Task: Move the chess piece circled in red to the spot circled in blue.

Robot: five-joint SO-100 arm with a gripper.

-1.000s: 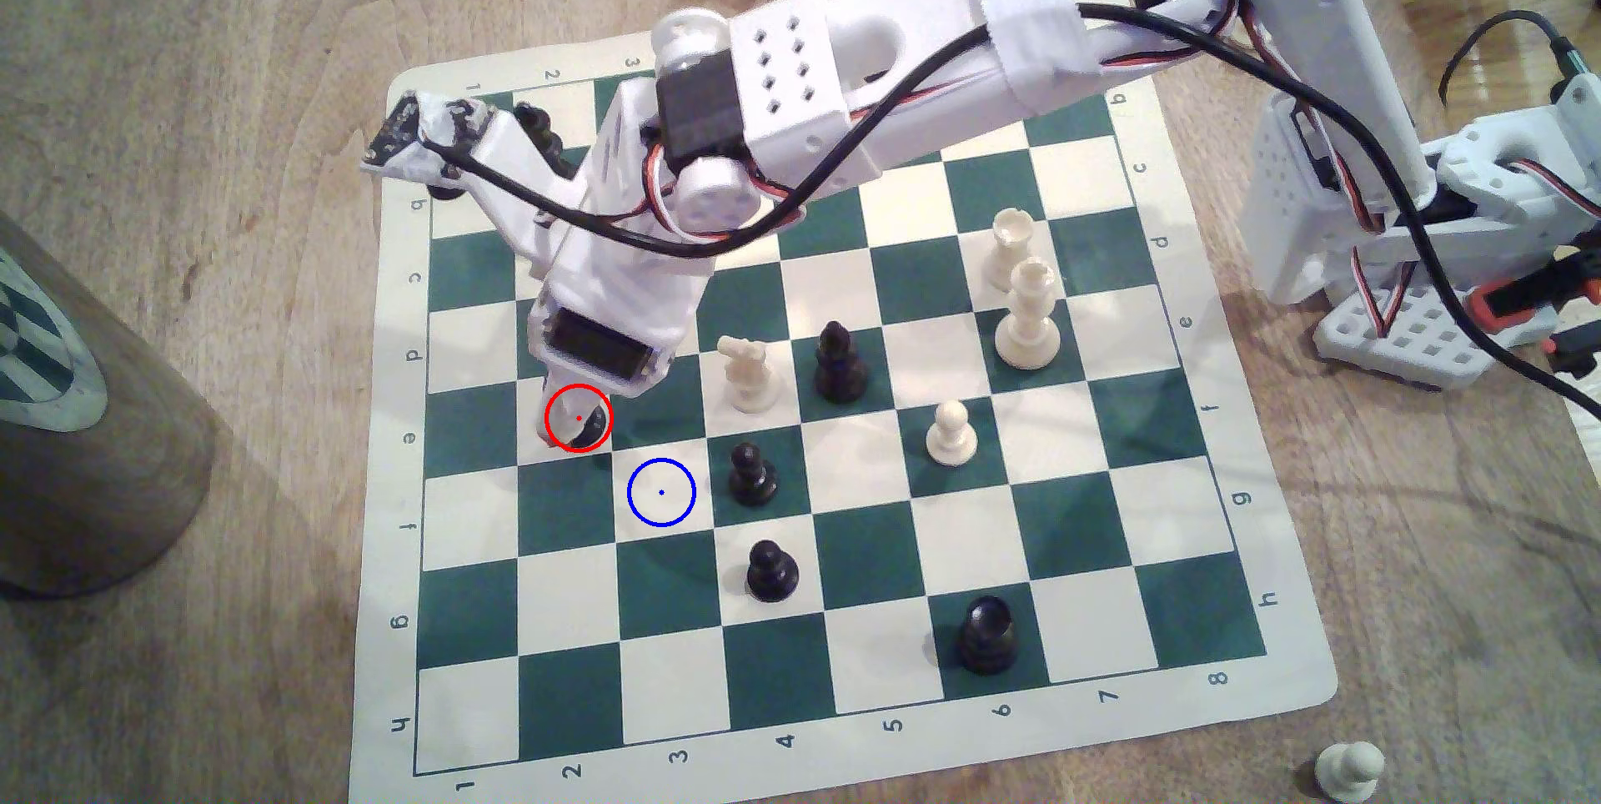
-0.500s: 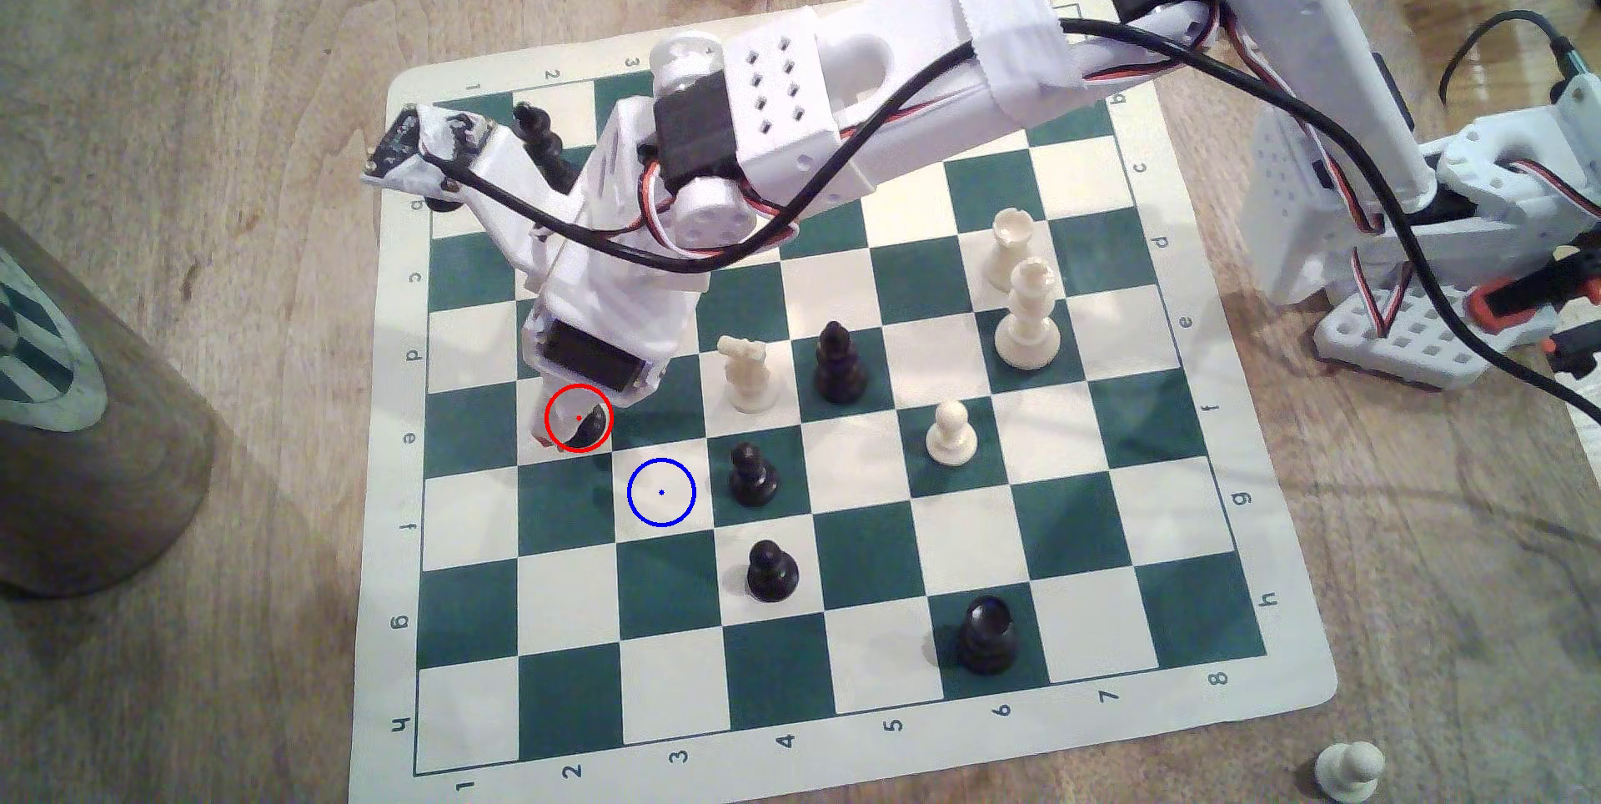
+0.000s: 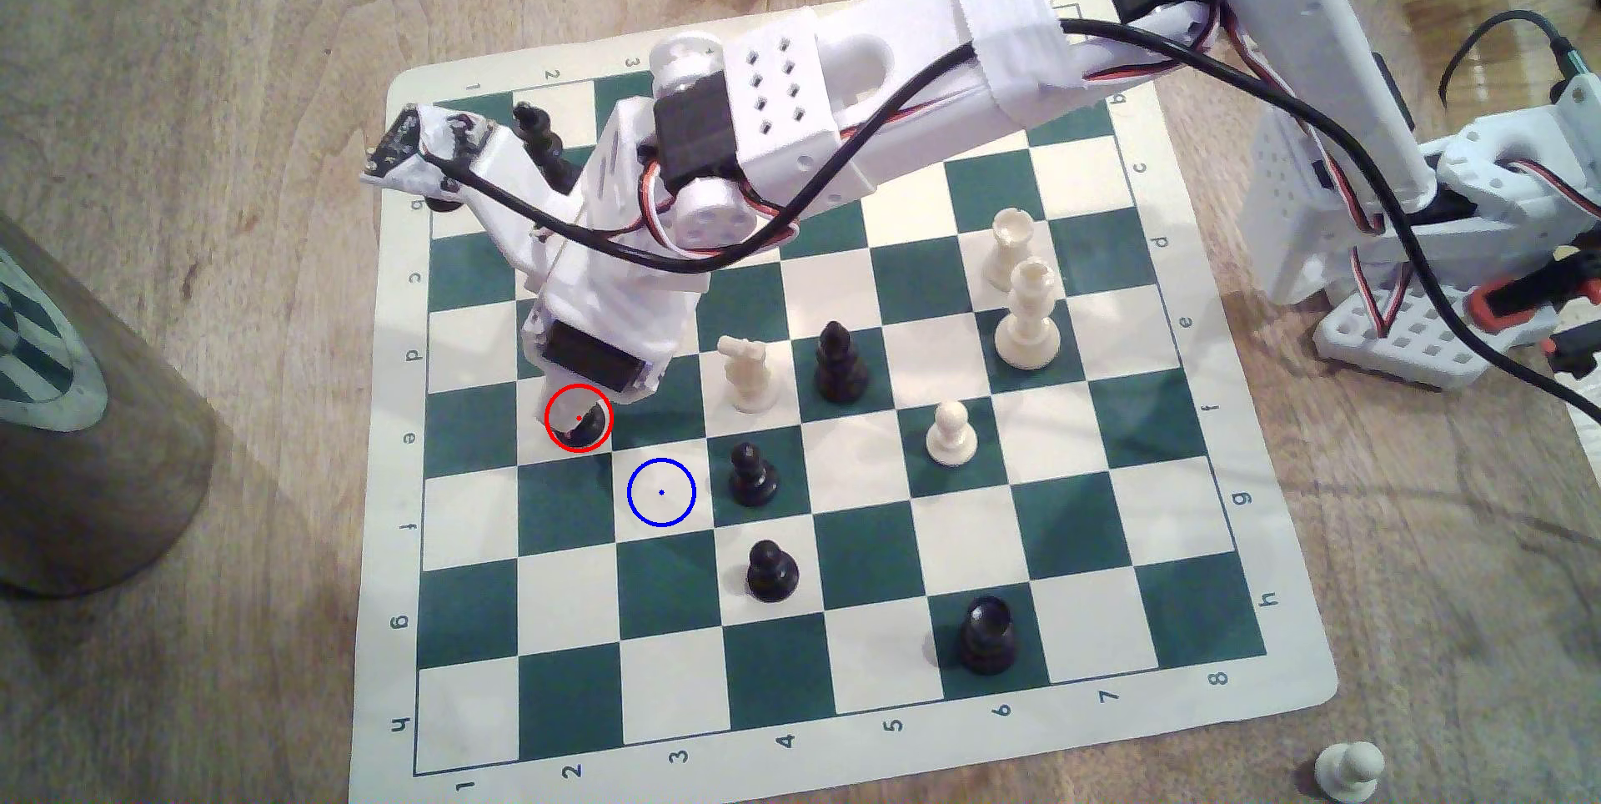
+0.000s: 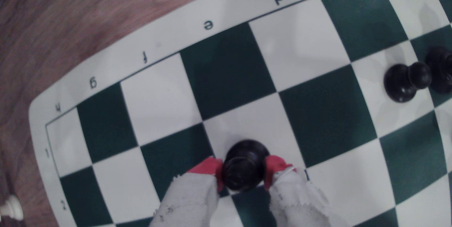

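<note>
The chess piece, glossy black with a wide round base, stands on the white square inside the red ring, mostly covered by my wrist in the exterior view. In the wrist view the chess piece sits between my red-tipped fingers, which press against both sides of its head. My gripper is shut on it, and its base rests on the board. The spot, a white square with a blue ring and dot, lies one square diagonally toward the board's near edge and the exterior view's right. It is bare.
Two black pawns stand just right of the spot in the exterior view. Beyond them is a white knight, and farther right are a pointed black piece, a white pawn and a black rook. A brown cylinder stands off the board's left.
The arm and wrist shifted slightly leftward in the exterior view during the first half second, then held still. The chess piece has stayed inside the red ring.
</note>
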